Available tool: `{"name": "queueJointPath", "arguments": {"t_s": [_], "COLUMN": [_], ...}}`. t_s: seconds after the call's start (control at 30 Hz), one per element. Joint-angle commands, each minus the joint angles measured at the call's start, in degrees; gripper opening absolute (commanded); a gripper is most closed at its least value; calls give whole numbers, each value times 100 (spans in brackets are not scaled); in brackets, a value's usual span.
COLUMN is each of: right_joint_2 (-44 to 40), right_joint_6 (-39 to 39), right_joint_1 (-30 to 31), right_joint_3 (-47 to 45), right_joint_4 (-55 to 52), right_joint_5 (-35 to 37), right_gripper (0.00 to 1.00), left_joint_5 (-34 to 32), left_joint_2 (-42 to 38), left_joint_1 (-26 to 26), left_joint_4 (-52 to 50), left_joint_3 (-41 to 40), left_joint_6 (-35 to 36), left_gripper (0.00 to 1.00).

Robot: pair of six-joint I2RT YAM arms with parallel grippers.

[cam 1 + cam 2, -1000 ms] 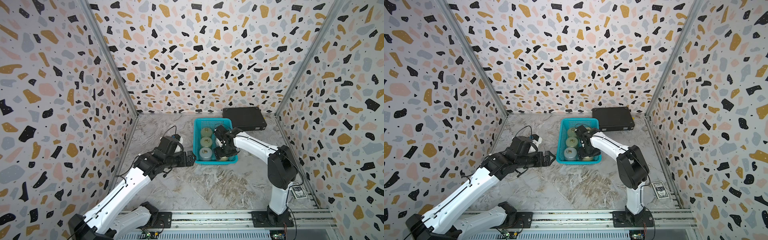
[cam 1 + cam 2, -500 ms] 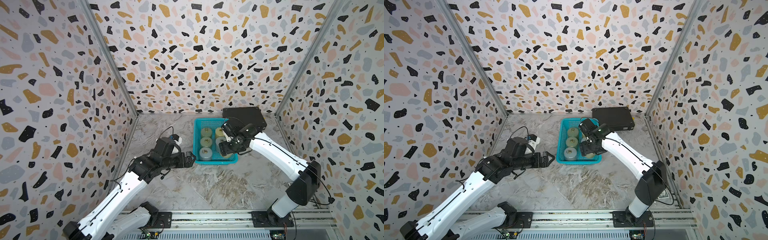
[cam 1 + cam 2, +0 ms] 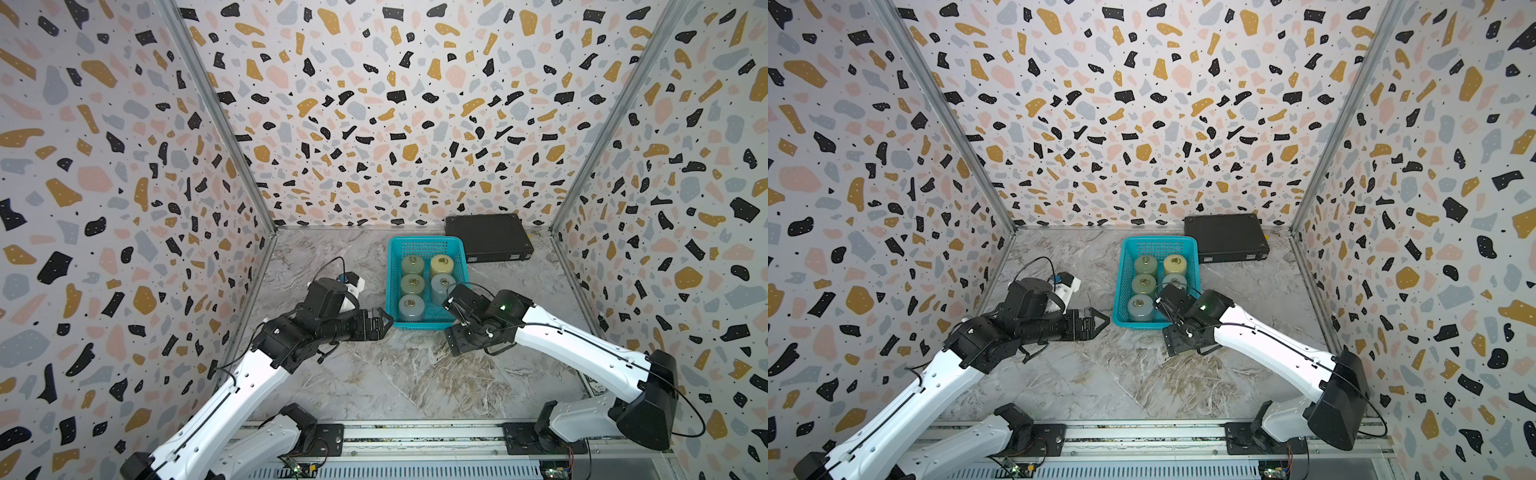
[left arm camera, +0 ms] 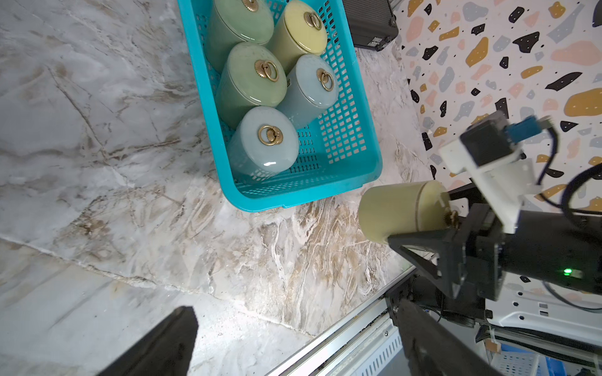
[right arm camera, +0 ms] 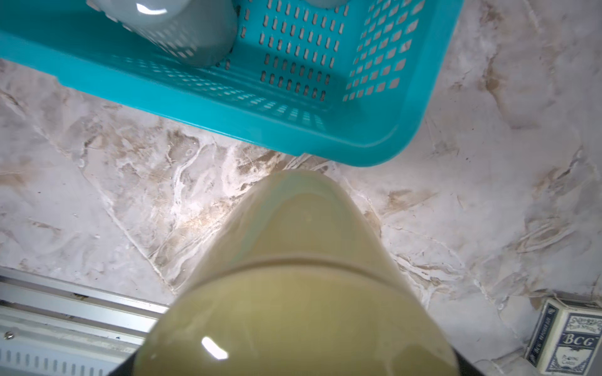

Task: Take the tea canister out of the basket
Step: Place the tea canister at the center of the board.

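One pale-yellow tea canister [image 4: 400,211] hangs outside the basket [image 3: 424,240] — just off its near right corner, over the marble counter [image 3: 395,374] — clamped at its lid end in your right jaws. Five more canisters [image 3: 411,284] sit inside; your left jaws stand wide apart near the near left corner.
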Motion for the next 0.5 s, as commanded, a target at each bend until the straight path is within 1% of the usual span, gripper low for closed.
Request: {"name": "queueJointPath", "arguments": {"t_s": [0.0, 0.17, 0.47], "right_joint_2": [-102, 165, 831], "right_joint_6": [357, 491, 523], "right_joint_1": [102, 176, 296], "right_joint_3": [-196, -639, -790], "right_joint_4": [647, 1309, 1848], "right_joint_5": [197, 113, 55], "right_gripper": [80, 80, 81], "left_joint_5": [112, 60, -30], "left_joint_2": [-141, -264, -376], "left_joint_1": [-21, -21, -21], "left_joint_4": [-74, -297, -500], "left_joint_3": [-69, -61, -43], "left_joint_6": [84, 116, 117], "left_gripper": [100, 100, 100]}}
